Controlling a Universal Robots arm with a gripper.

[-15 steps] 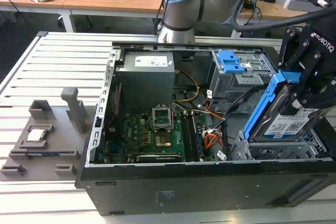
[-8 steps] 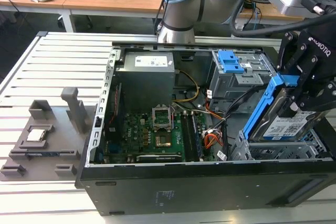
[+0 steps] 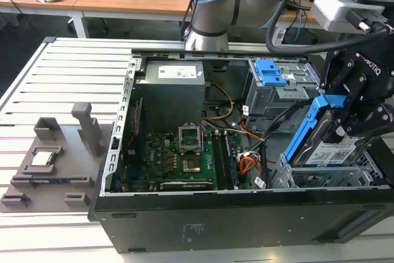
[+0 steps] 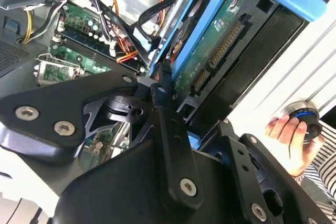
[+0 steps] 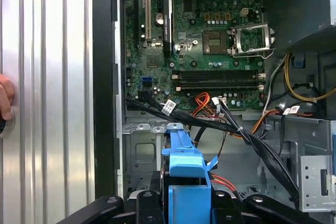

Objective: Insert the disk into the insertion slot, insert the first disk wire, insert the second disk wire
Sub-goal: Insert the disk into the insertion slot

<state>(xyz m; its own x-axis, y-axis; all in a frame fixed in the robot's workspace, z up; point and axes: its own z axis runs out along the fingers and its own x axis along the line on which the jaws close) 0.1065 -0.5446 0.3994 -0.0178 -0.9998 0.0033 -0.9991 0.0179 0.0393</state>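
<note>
Exterior view: the gripper is clamped on the disk, which stands steeply tilted, its lower end down in the slot at the corner of the case on the exterior view's right, its upper end raised; I judge the first step in hand, the disk not yet seated, and seating it calls for pushing it down, still on edge, between the cage walls; second wrist view: the fingers grip the disk by its edge, its connector bare of any wire; a person's hand is outside the case; first wrist view: the disk, blue end on, hangs over the slot, black cables just beyond
</note>
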